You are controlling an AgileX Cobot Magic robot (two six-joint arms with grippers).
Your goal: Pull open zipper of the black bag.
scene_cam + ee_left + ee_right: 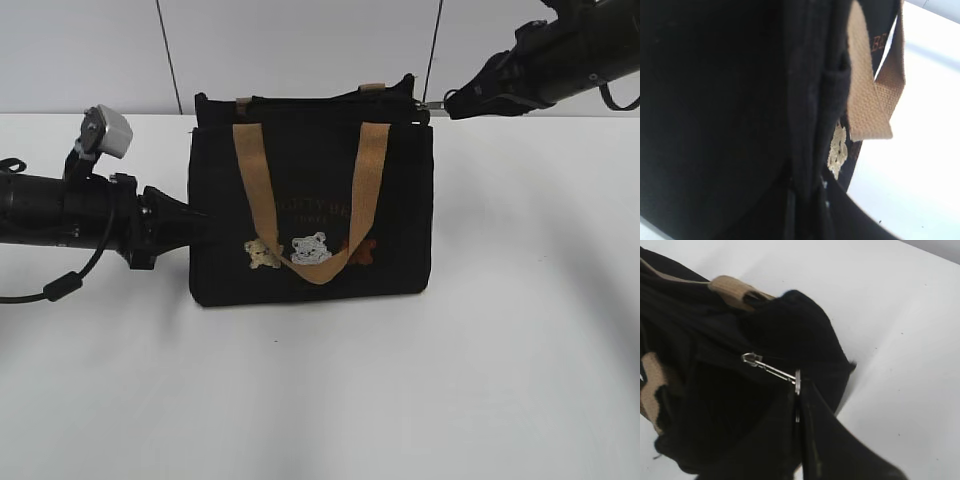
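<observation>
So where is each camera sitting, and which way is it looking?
Exterior view: in front of the table, looking down at a slant at the bag; both arms show, left gripper and right gripper.
Left wrist view: on the left arm, looking at the bag's side; no gripper clearly shows.
Right wrist view: on the right arm, looking along dark fingers at the zipper.
Shared: the tan handle shows in exterior and left wrist.

Left arm (90, 215) level, gripper (195, 228) nearly closed; right arm (560, 55) slanting down, gripper (799, 390) clamped.
</observation>
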